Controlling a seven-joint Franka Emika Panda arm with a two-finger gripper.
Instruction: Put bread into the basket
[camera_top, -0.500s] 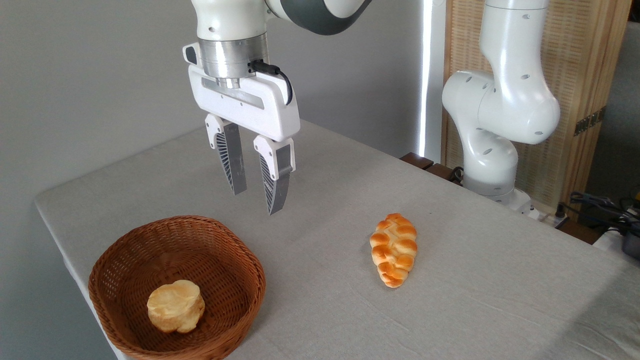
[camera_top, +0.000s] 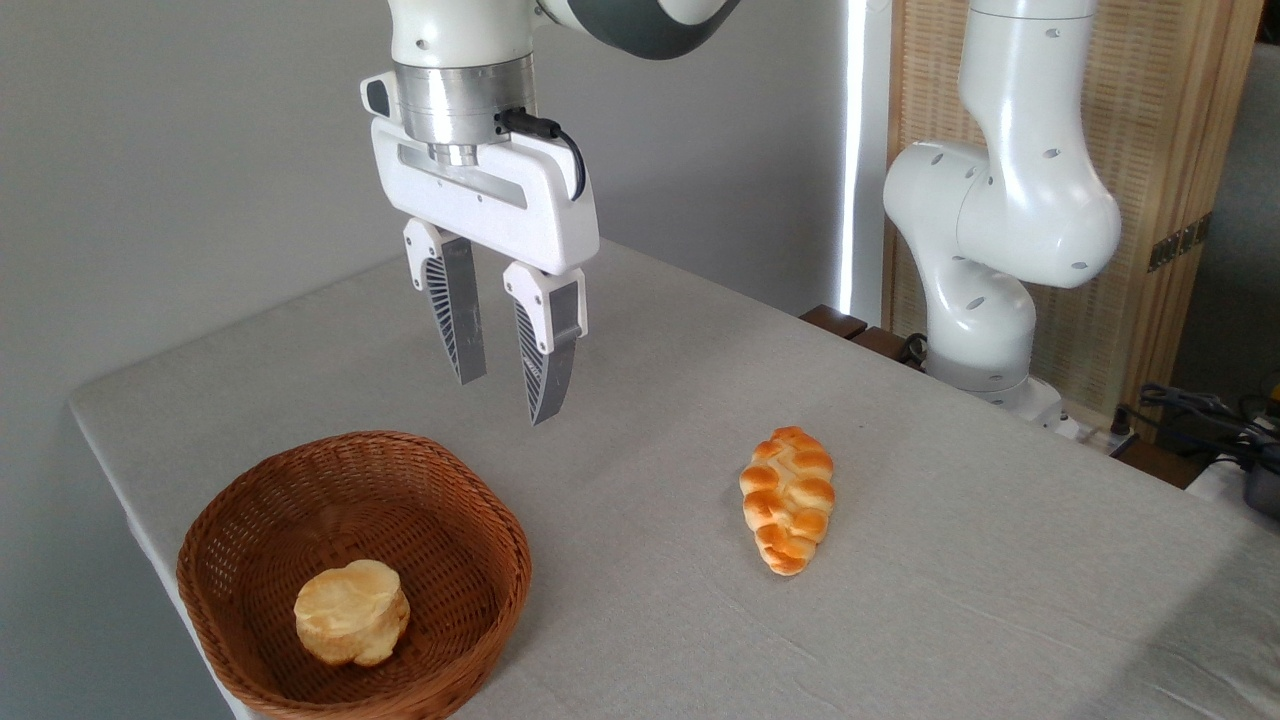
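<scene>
The bread (camera_top: 788, 498), a braided golden-orange loaf, lies on the grey tablecloth right of centre, tapered end toward the front. The basket (camera_top: 240, 530), round brown wicker, stands at the front left with a pale round bun (camera_top: 352, 611) inside. My gripper (camera_top: 505, 400) hangs in the air above the basket's far right rim, well to the left of the bread. Its two ribbed fingers point down, stand apart and hold nothing.
The arm's white base (camera_top: 985, 300) rises at the table's back right, with cables (camera_top: 1200, 415) beyond it. The table's left edge (camera_top: 120, 500) runs close beside the basket. A bamboo screen stands behind the base.
The gripper has shifted slightly up. The bread, basket and bun have not moved.
</scene>
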